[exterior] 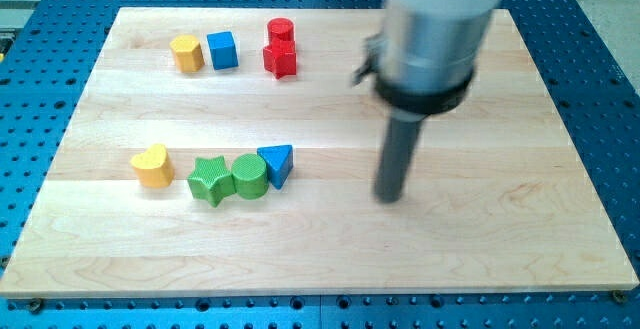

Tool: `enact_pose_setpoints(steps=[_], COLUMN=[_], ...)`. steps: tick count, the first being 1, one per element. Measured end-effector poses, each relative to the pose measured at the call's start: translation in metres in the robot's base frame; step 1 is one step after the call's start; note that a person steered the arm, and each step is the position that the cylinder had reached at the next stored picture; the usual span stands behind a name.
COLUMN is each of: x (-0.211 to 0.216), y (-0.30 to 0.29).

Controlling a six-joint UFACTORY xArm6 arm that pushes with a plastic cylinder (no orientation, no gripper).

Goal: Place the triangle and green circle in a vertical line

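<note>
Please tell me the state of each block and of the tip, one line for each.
blue triangle: touching green circle, at its right.
green circle: between triangle and star.
green star: touching the circle.
yellow heart: alone, apart.
yellow block: beside blue cube.
red cylinder: against red star.
my tip: right of triangle, touching nothing.

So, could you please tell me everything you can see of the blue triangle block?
The blue triangle is a small wedge-shaped block, apparently painted wood, lying flat on the wooden board with one corner pointing to the view's bottom. Its left side touches the green circle, which in turn meets the green star. My tip stands apart from it, to the view's right.
</note>
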State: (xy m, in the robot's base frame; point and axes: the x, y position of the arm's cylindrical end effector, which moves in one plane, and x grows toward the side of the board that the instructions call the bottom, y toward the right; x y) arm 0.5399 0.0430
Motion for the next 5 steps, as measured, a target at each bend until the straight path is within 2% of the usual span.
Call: enact_pose_setpoints(steps=[1,3,5], x=[0.007,-0.075,-0.003], y=[-0.092,-0.078,-0.101])
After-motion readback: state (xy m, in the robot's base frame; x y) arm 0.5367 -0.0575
